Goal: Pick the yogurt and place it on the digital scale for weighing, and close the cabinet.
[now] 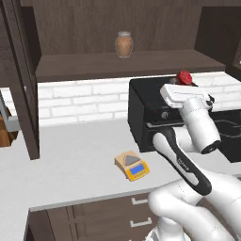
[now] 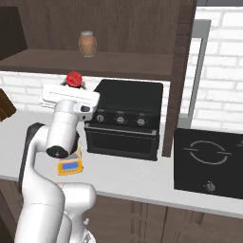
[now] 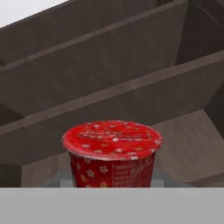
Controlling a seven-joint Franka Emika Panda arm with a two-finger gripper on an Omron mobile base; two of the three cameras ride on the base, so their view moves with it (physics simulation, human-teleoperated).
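Now the gripper (image 1: 181, 84) is raised in front of the black oven (image 2: 124, 118), and the yogurt (image 3: 112, 153) sits right at its tip, red lid up. The fingertips are hidden behind the hand and the cup, so I cannot tell for sure that they are clamped on it, though the cup appears to be carried clear of any surface. The digital scale (image 1: 132, 165) lies on the counter (image 1: 70, 160) in front of the oven, well below. To do this step well, bring the cup down slowly and upright over the tan plate, centre it, and release only on contact. The cabinet (image 1: 21, 84) door stands open at the left.
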